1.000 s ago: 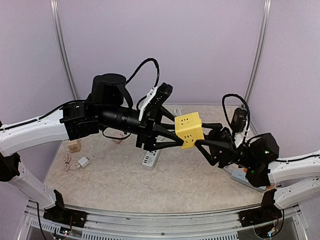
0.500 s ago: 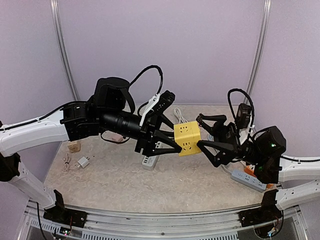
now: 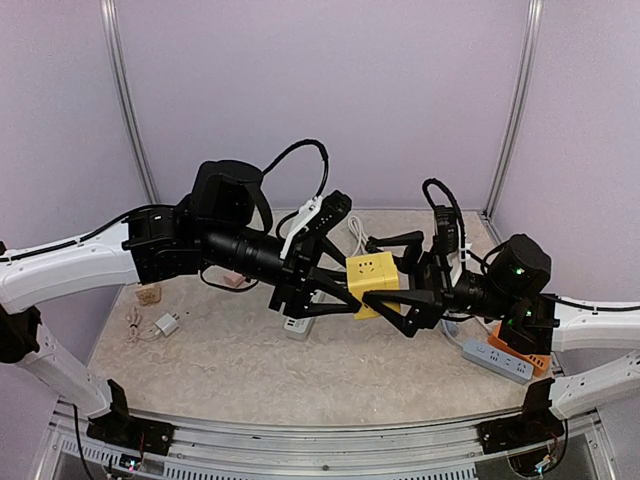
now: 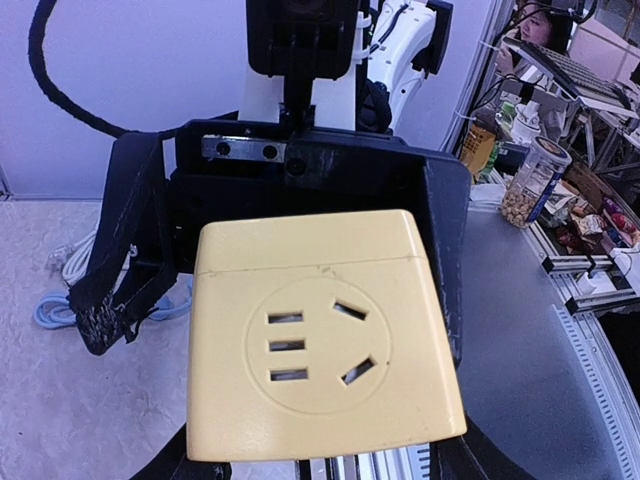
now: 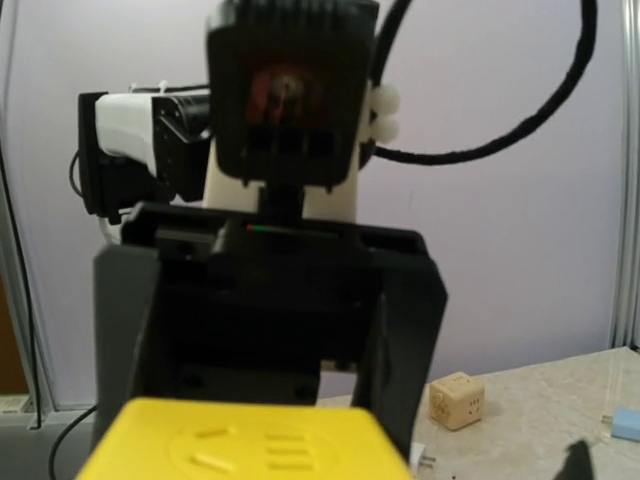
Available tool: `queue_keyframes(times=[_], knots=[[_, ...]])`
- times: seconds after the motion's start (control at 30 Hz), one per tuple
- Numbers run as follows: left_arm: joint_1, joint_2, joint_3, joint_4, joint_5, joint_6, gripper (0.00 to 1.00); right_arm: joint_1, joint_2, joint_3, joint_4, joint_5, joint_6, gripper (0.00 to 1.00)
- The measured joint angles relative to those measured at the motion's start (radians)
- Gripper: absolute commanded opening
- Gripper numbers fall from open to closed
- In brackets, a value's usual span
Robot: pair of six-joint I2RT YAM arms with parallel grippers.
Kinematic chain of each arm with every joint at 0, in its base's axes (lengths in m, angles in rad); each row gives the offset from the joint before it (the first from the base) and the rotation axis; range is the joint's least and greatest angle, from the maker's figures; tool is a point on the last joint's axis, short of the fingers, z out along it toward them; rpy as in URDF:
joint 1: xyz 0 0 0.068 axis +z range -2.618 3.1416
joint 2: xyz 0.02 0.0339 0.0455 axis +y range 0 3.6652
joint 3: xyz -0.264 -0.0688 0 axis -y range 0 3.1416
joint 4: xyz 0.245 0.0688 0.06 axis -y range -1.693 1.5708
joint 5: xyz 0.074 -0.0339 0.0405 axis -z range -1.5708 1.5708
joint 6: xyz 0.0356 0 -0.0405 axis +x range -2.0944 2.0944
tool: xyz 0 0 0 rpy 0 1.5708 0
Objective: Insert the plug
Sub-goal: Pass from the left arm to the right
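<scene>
Lilac walls enclose a speckled table (image 3: pixel 230 370). From the left, the left gripper (image 3: pixel 348 288) pinches the yellow socket cube (image 3: pixel 370 280) in mid-air over the table's middle, probably to present a free face. The right gripper (image 3: pixel 392 272) straddles the cube's far end, spread and empty. A small white plug (image 3: pixel 166 324) lies near the table's left edge. The left wrist view shows one of the cube's slotted faces. The right wrist view catches just its top and a beige block (image 5: pixel 457 400).
</scene>
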Motion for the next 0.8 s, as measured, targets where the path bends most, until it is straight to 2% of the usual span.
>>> queue_keyframes(times=[0.17, 0.33, 0.8], knots=[[-0.009, 0.0, -0.003, 0.0, -0.011, 0.022, 0.15, 0.0, -0.001, -0.007, 0.0, -0.026, 0.02, 0.86], [-0.014, 0.0, -0.003, -0.001, -0.016, 0.038, 0.15, 0.0, -0.001, -0.008, -0.002, -0.062, 0.047, 0.8], [-0.016, 0.0, -0.004, -0.003, -0.018, 0.067, 0.14, -0.01, -0.04, -0.027, -0.006, -0.116, 0.111, 0.74]])
